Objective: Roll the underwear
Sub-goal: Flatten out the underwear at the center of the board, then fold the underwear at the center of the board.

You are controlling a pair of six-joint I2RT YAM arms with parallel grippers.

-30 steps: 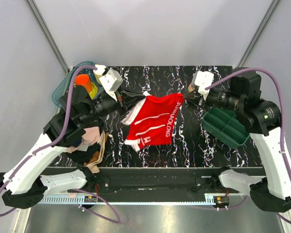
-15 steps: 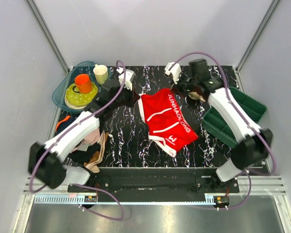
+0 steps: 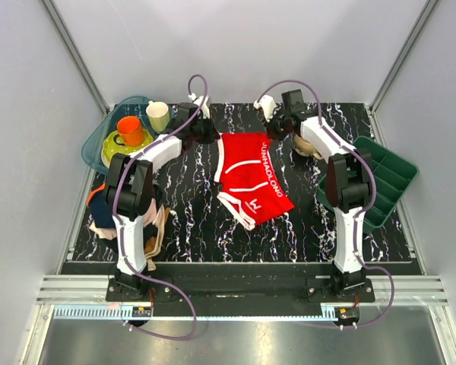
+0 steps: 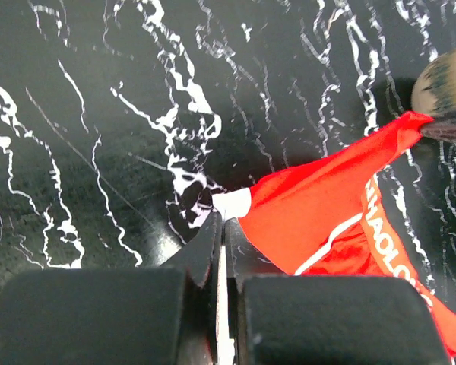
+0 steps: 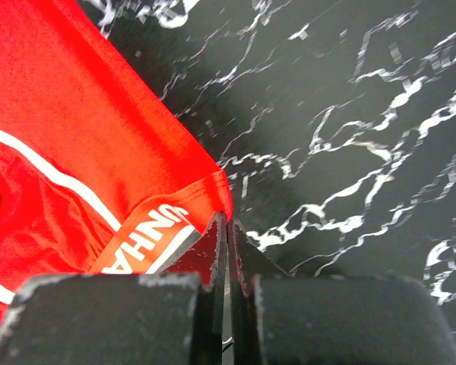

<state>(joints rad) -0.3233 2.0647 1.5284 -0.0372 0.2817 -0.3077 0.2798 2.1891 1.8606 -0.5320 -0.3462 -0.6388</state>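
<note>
The underwear [image 3: 252,179] is bright red with white trim and lettering, and it lies spread on the black marbled table [image 3: 190,220], reaching from the far edge toward the middle. My left gripper [image 3: 213,137] is shut on its far left corner. In the left wrist view the white trim of the underwear [image 4: 327,205] is pinched between the tips of that gripper [image 4: 222,222]. My right gripper [image 3: 278,131] is shut on the far right corner. In the right wrist view this gripper [image 5: 228,222] pinches the lettered waistband of the underwear [image 5: 76,129].
A teal tray [image 3: 95,141] at the back left carries an orange cup [image 3: 130,129], a yellow-green plate and a cream mug [image 3: 159,115]. A green divided bin [image 3: 380,182] stands at the right. Garments [image 3: 140,224] are piled at the left front. A beige item [image 3: 310,147] lies by the right arm.
Both grippers have moved toward the far edge with the underwear's corners. The cloth has swung round and now lies flatter, trailing toward the near side.
</note>
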